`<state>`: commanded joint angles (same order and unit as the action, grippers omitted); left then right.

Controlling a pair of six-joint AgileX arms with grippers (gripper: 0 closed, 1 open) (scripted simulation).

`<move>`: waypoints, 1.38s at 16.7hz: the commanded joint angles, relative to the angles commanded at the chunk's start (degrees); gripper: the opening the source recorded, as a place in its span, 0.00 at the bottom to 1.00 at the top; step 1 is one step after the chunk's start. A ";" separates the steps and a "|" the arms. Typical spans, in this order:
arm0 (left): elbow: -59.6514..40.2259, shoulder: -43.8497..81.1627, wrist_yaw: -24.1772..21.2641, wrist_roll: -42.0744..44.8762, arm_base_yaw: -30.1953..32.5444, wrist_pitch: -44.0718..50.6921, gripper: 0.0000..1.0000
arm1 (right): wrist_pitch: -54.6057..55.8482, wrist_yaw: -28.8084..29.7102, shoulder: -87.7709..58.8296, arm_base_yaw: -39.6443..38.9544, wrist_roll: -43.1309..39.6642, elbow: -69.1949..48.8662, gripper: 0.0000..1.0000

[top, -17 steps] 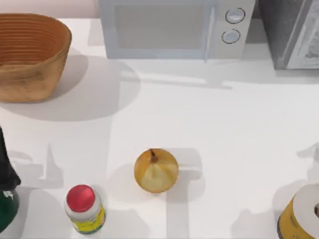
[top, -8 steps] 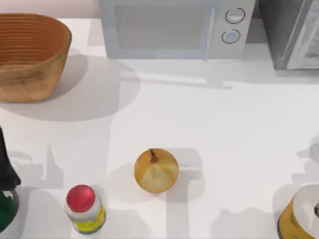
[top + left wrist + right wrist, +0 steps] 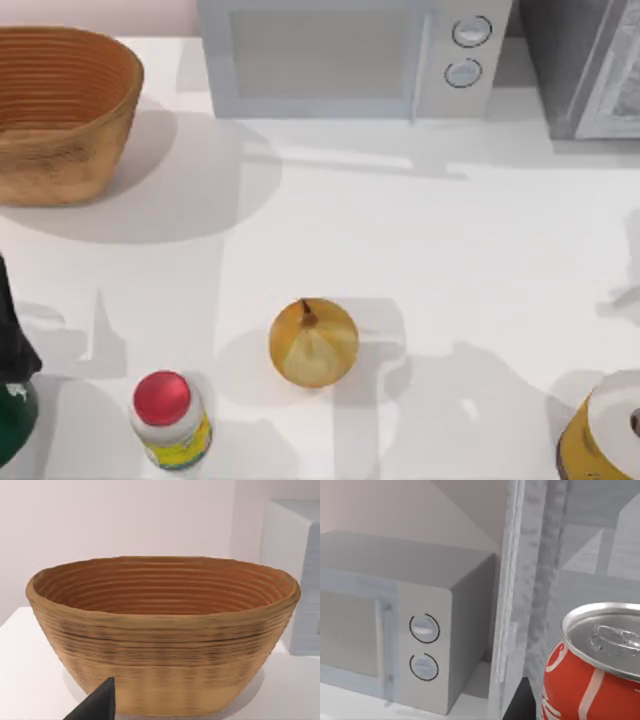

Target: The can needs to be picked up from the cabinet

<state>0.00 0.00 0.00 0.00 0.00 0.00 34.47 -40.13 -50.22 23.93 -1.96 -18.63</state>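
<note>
On the counter [image 3: 400,230], going from left to right in the top view, we see a woven basket [image 3: 60,110] at the far left corner, a dark green bottle [image 3: 12,400] at the near left edge, a red-capped bottle [image 3: 168,420] beside it, then an onion [image 3: 313,342] near the middle. A microwave [image 3: 350,55] with 2 dials stands at the back, the grey cabinet [image 3: 585,65] at the back right corner, and a yellow tub with a white lid [image 3: 605,430] at the near right edge.

Our left wrist view faces the basket [image 3: 160,635] closely, with a dark fingertip of the left tool [image 3: 97,705] at its foot; we cannot tell if that tool is released or clenched.

Our right wrist view shows the red can [image 3: 592,665] upright and very close, against the cabinet [image 3: 530,580], right of the microwave [image 3: 395,625]. We cannot tell the right tool's state.
</note>
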 joint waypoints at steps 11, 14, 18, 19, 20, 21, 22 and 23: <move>0.00 0.00 0.00 0.00 0.00 0.00 1.00 | 38.85 -46.10 -65.25 26.22 -2.46 -19.96 0.00; 0.00 0.00 0.00 0.00 0.00 0.00 1.00 | 45.02 -53.41 -75.45 29.47 -2.95 -22.80 0.00; 0.00 0.00 0.00 0.00 0.00 0.00 1.00 | 48.33 -57.28 -80.59 31.04 -3.23 -24.26 0.00; 0.00 0.00 0.00 0.00 0.00 0.00 1.00 | 48.33 -57.28 -80.59 31.04 -3.23 -24.26 0.00; 0.00 0.00 0.00 0.00 0.00 0.00 1.00 | 48.33 -57.28 -80.59 31.04 -3.23 -24.26 0.00; 0.00 0.00 0.00 0.00 0.00 0.00 1.00 | 48.33 -57.28 -80.59 31.04 -3.23 -24.26 0.00; 0.00 0.00 0.00 0.00 0.00 0.00 1.00 | 43.24 -50.73 -82.57 30.56 -2.77 -29.04 0.00; 0.00 0.00 0.00 0.00 0.00 0.00 1.00 | 43.27 -50.83 -82.48 30.42 -2.98 -28.86 0.00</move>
<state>0.00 0.00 0.00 0.00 0.00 0.00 77.74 -90.97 -132.70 54.34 -4.94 -47.49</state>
